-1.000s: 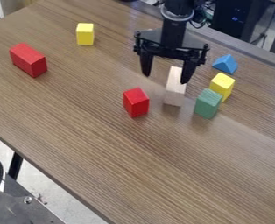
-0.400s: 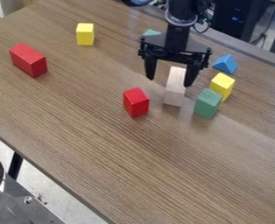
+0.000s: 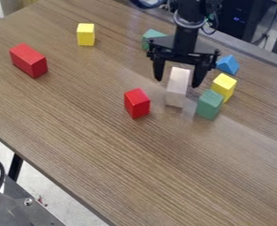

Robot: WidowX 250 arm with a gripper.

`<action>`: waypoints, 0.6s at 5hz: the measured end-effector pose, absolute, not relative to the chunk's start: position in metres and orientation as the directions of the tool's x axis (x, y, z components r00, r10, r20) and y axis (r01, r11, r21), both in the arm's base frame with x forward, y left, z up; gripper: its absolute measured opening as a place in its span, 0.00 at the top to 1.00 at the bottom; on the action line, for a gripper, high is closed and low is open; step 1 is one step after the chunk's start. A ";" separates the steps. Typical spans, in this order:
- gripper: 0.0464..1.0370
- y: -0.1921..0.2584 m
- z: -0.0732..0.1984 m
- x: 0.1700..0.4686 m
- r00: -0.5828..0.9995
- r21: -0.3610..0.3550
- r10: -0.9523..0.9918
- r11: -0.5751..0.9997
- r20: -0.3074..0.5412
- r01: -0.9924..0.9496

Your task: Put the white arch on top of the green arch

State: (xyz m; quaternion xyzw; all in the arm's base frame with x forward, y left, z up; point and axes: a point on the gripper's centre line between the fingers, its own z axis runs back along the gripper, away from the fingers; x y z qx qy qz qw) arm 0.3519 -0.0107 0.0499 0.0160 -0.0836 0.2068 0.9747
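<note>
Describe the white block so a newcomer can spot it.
On the brown table, find the black hand. Just under it is the white block, between the smaller red block and a green one. No other block is white.

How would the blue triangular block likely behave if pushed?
The blue triangular block would probably slide rather than roll, given its flat faces. Its crisp, straight edges suggest it is stiff. Its small size hints at little weight.
</note>
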 end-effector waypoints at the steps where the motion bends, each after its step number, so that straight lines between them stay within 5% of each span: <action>1: 0.38 -0.006 0.034 0.351 0.903 0.023 0.406 0.910 0.141 -0.413; 3: 0.46 -0.002 0.031 0.348 0.890 0.015 0.440 0.895 0.124 -0.445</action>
